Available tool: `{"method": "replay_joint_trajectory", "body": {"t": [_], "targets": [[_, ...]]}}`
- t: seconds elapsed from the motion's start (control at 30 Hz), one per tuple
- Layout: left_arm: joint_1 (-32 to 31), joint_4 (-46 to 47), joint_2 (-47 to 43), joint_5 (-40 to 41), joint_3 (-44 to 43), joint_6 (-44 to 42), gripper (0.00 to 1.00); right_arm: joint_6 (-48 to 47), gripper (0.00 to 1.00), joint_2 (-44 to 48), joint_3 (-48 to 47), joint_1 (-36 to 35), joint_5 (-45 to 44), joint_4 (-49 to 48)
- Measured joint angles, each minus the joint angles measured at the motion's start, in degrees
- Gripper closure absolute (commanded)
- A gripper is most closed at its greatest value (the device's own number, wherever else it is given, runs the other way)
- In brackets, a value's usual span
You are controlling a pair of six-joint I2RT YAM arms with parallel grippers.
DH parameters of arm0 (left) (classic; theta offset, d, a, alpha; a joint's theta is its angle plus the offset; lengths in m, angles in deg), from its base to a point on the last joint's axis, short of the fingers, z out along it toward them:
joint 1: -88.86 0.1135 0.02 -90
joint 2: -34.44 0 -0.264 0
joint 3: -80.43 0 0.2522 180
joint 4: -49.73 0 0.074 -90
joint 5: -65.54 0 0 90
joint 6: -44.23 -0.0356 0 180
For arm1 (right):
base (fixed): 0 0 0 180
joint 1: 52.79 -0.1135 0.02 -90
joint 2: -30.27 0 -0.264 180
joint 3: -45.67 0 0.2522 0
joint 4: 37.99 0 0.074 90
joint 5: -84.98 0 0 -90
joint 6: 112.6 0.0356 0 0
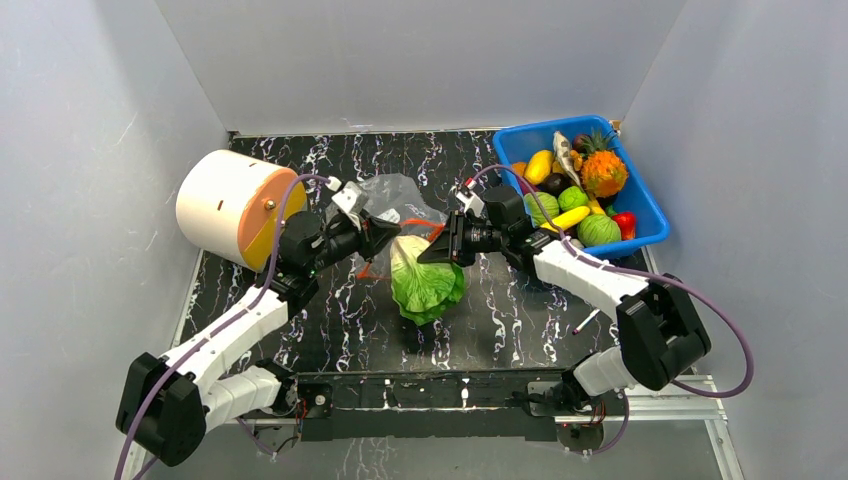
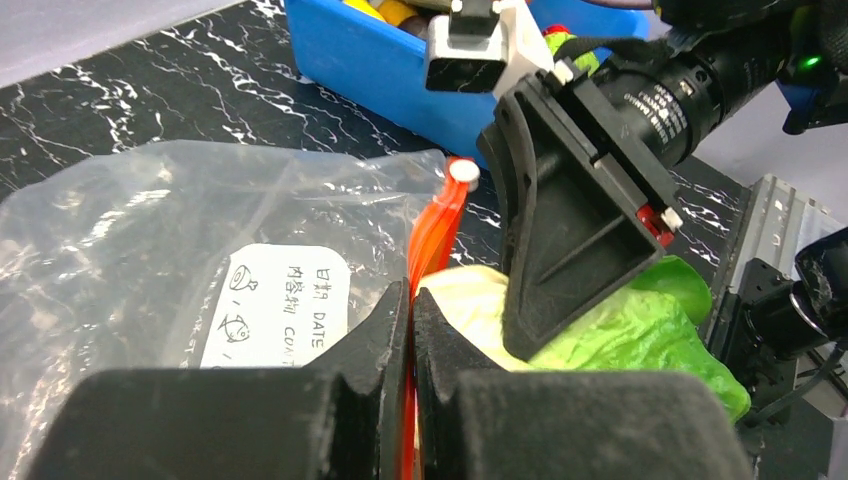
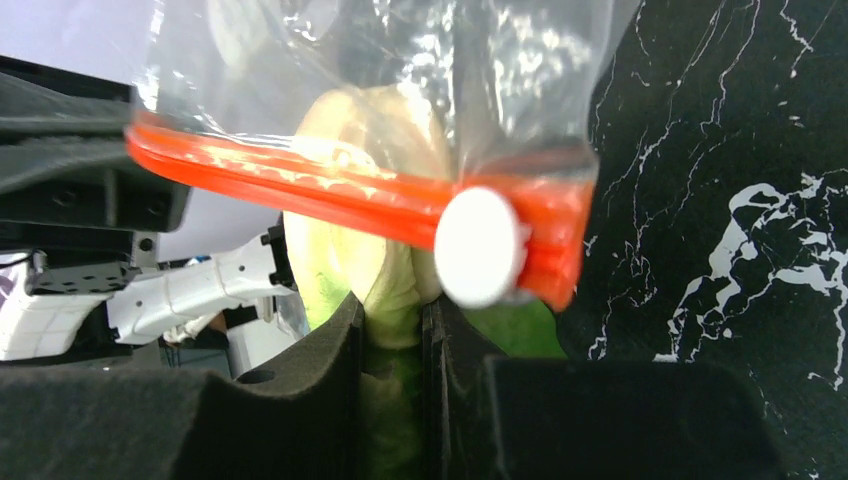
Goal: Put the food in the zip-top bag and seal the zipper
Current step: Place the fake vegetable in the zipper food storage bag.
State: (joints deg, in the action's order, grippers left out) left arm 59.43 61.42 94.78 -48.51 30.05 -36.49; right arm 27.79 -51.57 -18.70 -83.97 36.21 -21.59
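Note:
The clear zip-top bag (image 1: 392,198) lies at mid-table, its red zipper (image 1: 432,228) facing the near side. My left gripper (image 1: 388,238) is shut on the zipper strip (image 2: 432,235), seen close in the left wrist view (image 2: 411,296). A white slider (image 3: 480,246) sits on the strip (image 3: 300,180). My right gripper (image 1: 432,250) is shut on the green cabbage leaf (image 1: 428,282), whose pale stem end (image 3: 385,130) is at the bag's mouth (image 3: 400,60). The right wrist view shows the leaf pinched between its jaws (image 3: 392,306). The leaf (image 2: 650,320) hangs mostly outside the bag.
A blue bin (image 1: 645,205) at the back right holds several toy fruits and vegetables, among them a yellow banana-like piece (image 1: 570,217). A big white-and-orange cylinder (image 1: 232,205) lies at the back left. Grey walls close in the black marbled table (image 1: 500,320).

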Motion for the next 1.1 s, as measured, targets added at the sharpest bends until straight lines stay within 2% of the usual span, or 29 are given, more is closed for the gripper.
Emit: {"method": "replay_joint_trajectory", "body": {"t": [0.37, 0.63, 0.77, 0.97, 1.1], "targets": [[0.2, 1.8, 1.8, -3.3, 0.9, 1.7, 1.00, 8.9, 1.00, 0.8, 2.5, -0.6, -3.8, -11.5], [0.2, 0.6, 2.3, -6.8, 0.6, 2.3, 1.00, 11.3, 1.00, -2.4, 2.5, -1.0, -6.6, -15.3], [0.2, 0.7, 2.3, -8.7, 0.7, 3.5, 1.00, 11.2, 1.00, -2.4, 2.5, -1.1, -10.7, -15.7], [0.0, 1.1, 2.3, -8.3, 0.7, 6.8, 1.00, 8.9, 0.75, -4.5, -0.6, -1.0, -12.4, -13.7], [0.1, 1.1, 2.3, -4.5, 0.8, 10.7, 1.00, 1.2, 0.55, -7.3, -7.4, -0.9, -12.7, -5.5]]}}
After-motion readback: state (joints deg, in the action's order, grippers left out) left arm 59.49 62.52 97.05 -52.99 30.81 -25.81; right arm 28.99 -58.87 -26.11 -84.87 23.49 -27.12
